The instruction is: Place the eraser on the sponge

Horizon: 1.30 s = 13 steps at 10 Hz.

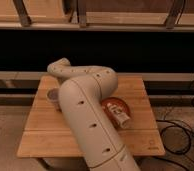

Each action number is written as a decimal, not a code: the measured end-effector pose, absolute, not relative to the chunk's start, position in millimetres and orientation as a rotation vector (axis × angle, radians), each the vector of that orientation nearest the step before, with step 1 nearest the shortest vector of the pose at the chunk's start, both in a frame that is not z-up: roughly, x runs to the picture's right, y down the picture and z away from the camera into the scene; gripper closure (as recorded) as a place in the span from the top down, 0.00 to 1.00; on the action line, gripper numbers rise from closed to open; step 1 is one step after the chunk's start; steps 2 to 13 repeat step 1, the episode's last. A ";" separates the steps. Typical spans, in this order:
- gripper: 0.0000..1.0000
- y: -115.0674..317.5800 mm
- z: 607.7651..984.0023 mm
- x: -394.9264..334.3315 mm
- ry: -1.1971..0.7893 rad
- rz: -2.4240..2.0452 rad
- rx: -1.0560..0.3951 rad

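1. The eraser cannot be seen: the cream arm [87,115] lies across the middle of the table [140,137] and may well be hiding it.
2. The sponge is likewise out of sight, perhaps behind the same arm.
3. The pincer is hidden too, somewhere beyond the arm's bend at the table's far left.

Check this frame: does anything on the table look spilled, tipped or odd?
Nothing looks spilled or damaged. A white-labelled tube lies across the orange plate; the cup stands upright at the table's left. The arm covers the table's middle, so the gripper, eraser and sponge are not in view.
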<state>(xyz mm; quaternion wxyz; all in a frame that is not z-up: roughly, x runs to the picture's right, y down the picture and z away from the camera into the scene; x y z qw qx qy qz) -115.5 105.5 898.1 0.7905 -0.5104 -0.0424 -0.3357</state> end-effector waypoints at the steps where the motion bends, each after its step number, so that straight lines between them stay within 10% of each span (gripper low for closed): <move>1: 0.80 105.5 898.1 -115.5 -0.091 -0.723 -1.099; 13: 0.80 105.5 898.1 -115.5 -0.091 -0.723 -1.099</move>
